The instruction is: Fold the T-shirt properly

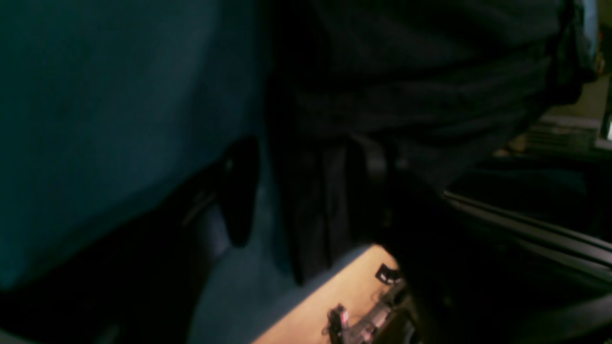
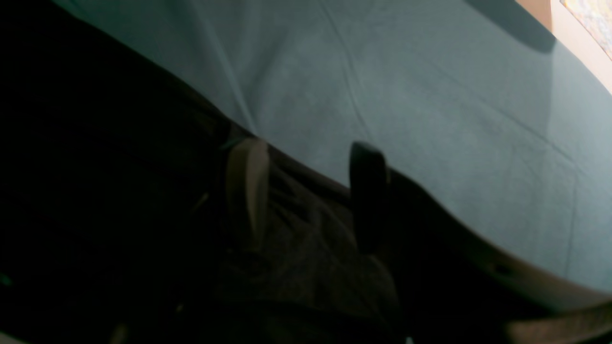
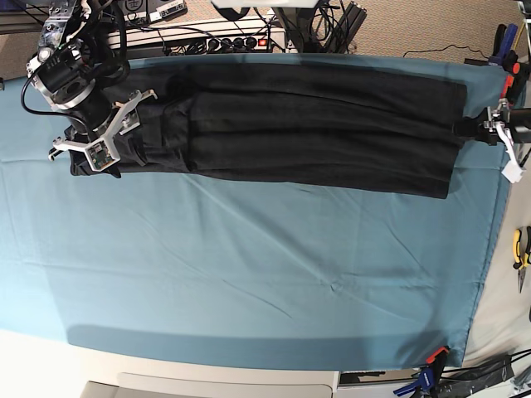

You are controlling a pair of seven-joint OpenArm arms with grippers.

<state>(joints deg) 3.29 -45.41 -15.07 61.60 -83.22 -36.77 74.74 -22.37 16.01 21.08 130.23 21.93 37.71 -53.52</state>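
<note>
Both grippers sat at opposite ends of the T-shirt (image 3: 307,133), which lay as a long black band across the upper part of the base view on the teal table cloth (image 3: 249,274). At the upper left of that view the right gripper (image 3: 101,141) stood over the bunched sleeve end of the shirt; in the right wrist view its two dark fingers (image 2: 367,191) were spread partly apart, held above crumpled black cotton, with fabric showing between them but not pinched. At the right edge of the base view the left gripper (image 3: 485,128) hovered above the other end of the shirt near the cloth's border. In the left wrist view one dark finger (image 1: 241,191) showed against the teal cloth and black fabric hung in soft folds beside it; that view was too dark and blurred to tell whether the jaws were parted or clamped on the shirt.

The shirt was plain, matte and rippled with lengthwise creases. The cloth was smooth with faint fold lines. Cables and a power strip (image 3: 216,37) lay beyond the top edge, clamps (image 3: 427,377) gripped the cloth's lower right corner, and pliers (image 3: 521,249) lay at the right
</note>
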